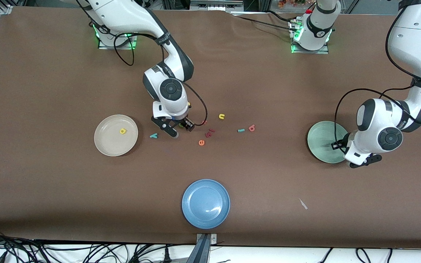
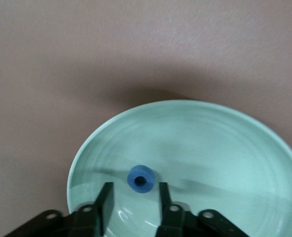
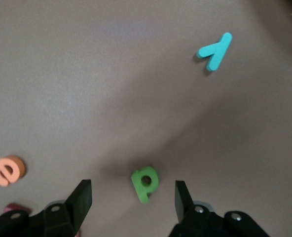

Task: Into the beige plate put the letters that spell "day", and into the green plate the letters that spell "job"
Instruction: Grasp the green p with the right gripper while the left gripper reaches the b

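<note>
The beige plate (image 1: 102, 144) holds the yellow a (image 1: 122, 130). The teal y (image 1: 154, 135) (image 3: 215, 51) lies on the table beside that plate. My right gripper (image 3: 132, 191) is low over the table, open, with the green d (image 3: 145, 183) lying free between its fingers. The teal j (image 1: 241, 130) and the red-pink b (image 1: 251, 127) lie mid-table. My left gripper (image 2: 134, 190) hangs open over the green plate (image 1: 318, 140) (image 2: 185, 106). The blue o (image 2: 141, 179) rests in the plate between its fingertips, just released.
A yellow u (image 1: 222, 116), a pink f (image 1: 210, 131) and an orange e (image 1: 201, 143) (image 3: 7, 170) lie near the right gripper. A blue plate (image 1: 205, 203) sits nearest the front camera. A small white scrap (image 1: 303, 204) lies beside it toward the left arm's end.
</note>
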Controlling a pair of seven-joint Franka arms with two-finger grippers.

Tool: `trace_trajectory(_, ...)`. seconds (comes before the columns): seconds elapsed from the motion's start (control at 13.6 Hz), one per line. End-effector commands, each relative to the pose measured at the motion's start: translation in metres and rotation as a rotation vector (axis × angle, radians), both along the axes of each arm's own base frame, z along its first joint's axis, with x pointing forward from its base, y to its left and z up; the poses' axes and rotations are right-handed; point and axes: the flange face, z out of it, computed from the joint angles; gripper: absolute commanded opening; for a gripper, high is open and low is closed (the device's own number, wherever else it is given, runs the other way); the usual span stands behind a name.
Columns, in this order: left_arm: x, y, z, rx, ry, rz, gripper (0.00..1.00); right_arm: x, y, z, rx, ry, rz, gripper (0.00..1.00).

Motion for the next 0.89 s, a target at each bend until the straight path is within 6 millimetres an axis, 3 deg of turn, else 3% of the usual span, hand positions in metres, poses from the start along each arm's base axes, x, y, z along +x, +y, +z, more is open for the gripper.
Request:
trace_trajectory(0.0,0.004,-0.030,0.033,-0.032,-0.002,0.005,1.00,-0.002,-0.004,-0.001,0.023,-0.005,-0.025,0.66)
trace_trajectory(0.07,0.001,-0.045,0.041,-0.055,0.013,0.047,1.00,-0.002,-0.005,-0.010,0.032,-0.011,-0.033,0.66)
trace_trajectory(0.3,-0.014,-0.143,0.070,-0.059,0.036,0.289,1.00,-0.013,-0.008,-0.031,0.044,-0.018,-0.056,0.66)
trace_trajectory(0.52,-0.039,-0.237,0.065,-0.018,0.041,0.504,1.00,-0.019,-0.013,-0.034,0.031,-0.001,-0.057,0.63)
trace_trajectory(0.59,-0.051,-0.268,0.055,-0.012,0.024,0.546,1.00,-0.019,-0.013,-0.033,0.032,-0.002,-0.058,0.39)
trace_trajectory(0.66,-0.061,-0.289,0.046,-0.017,-0.005,0.597,0.98,-0.019,-0.013,-0.032,0.032,-0.002,-0.060,0.24)
trace_trajectory(0.81,-0.079,-0.316,0.028,-0.044,-0.044,0.684,0.95,-0.017,-0.011,-0.024,0.040,-0.010,-0.052,0.15)
